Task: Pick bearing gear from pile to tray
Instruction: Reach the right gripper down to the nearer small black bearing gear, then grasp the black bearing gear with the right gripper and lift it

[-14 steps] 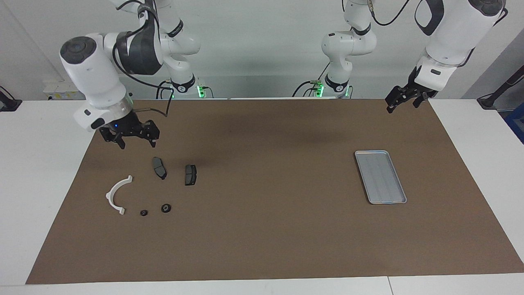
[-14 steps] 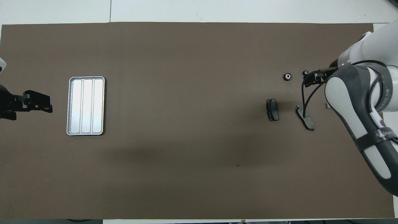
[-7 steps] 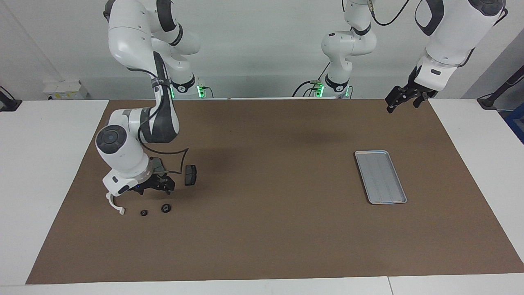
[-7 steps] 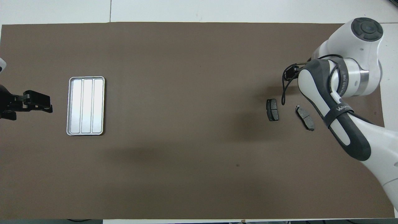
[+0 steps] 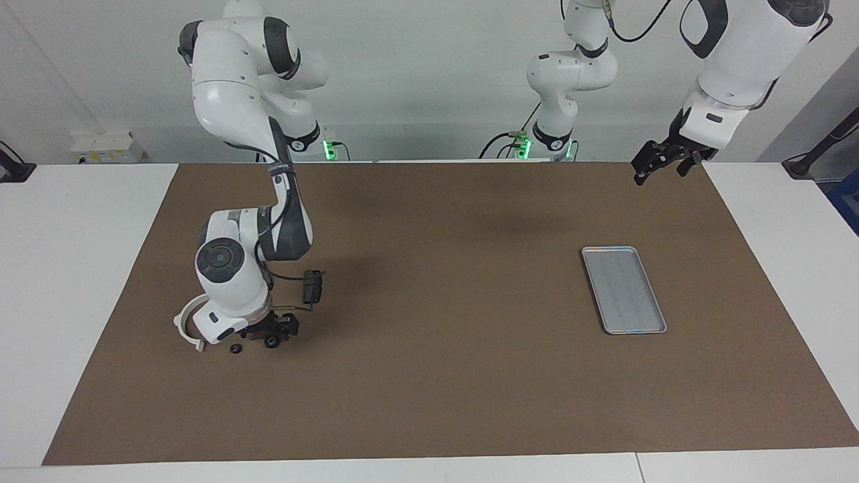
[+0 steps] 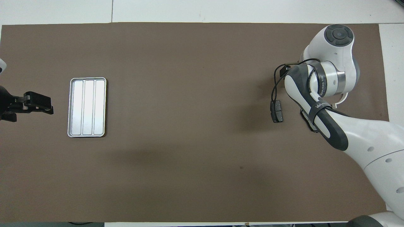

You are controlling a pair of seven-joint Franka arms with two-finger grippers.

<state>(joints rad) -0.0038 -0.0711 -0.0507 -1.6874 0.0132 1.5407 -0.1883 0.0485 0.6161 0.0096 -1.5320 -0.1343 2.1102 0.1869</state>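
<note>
The bearing gear [image 5: 272,342], a small black round piece, lies on the brown mat at the right arm's end of the table. My right gripper [image 5: 273,332] is low over it, fingers open and straddling it; whether they touch it I cannot tell. In the overhead view the arm's wrist hides this gripper and the gear. The rest of the pile surrounds it: a second tiny black piece [image 5: 235,349], a white half-ring bracket [image 5: 182,322] and a dark brake pad [image 5: 313,286] [image 6: 276,111]. The silver tray [image 5: 624,290] [image 6: 87,107] lies empty toward the left arm's end. My left gripper [image 5: 659,174] [image 6: 41,105] waits open in the air beside the tray.
The brown mat [image 5: 436,376] covers most of the white table. A second brake pad is mostly covered by the right arm. A black cable loops from the right wrist down beside the visible brake pad.
The right arm has come down onto the pile, ending low over the bearing gear. The left arm has not moved.
</note>
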